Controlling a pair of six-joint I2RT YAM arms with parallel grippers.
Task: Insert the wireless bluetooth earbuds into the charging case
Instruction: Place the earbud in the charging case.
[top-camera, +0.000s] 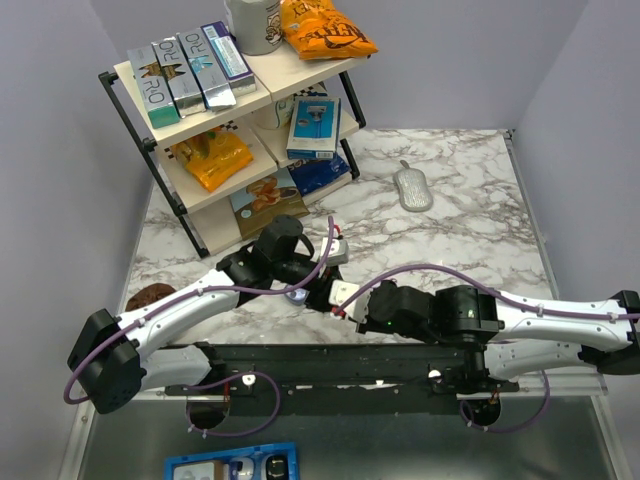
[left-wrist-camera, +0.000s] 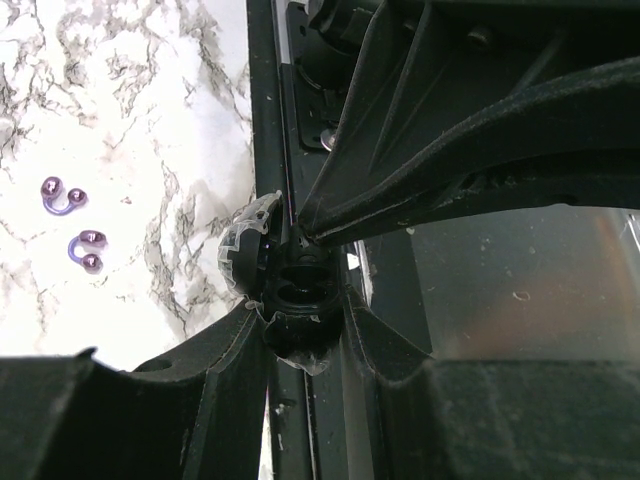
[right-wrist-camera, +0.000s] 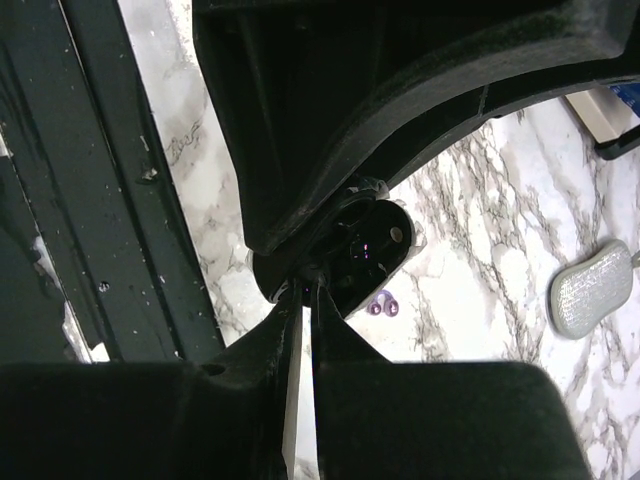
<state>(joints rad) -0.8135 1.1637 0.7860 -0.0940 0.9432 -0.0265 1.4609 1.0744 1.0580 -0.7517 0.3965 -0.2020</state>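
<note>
Pointing lengthwise out of left tool (left-wrist-camera: 297, 312), charging case (left-wrist-camera: 296, 285), lid (left-wrist-camera: 244, 246) toward earbuds (left-wrist-camera: 62, 195).

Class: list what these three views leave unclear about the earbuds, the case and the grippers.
- Left wrist view: whether the right gripper carries anything; its dark tip merges with the dark inside of the charging case.
- Right wrist view: only one purple earbud shows, partly hidden behind the case.
- Top view: the case is mostly hidden beneath the arms and the earbuds are too small to find; the blue tray is cut off by the bottom edge.
</note>
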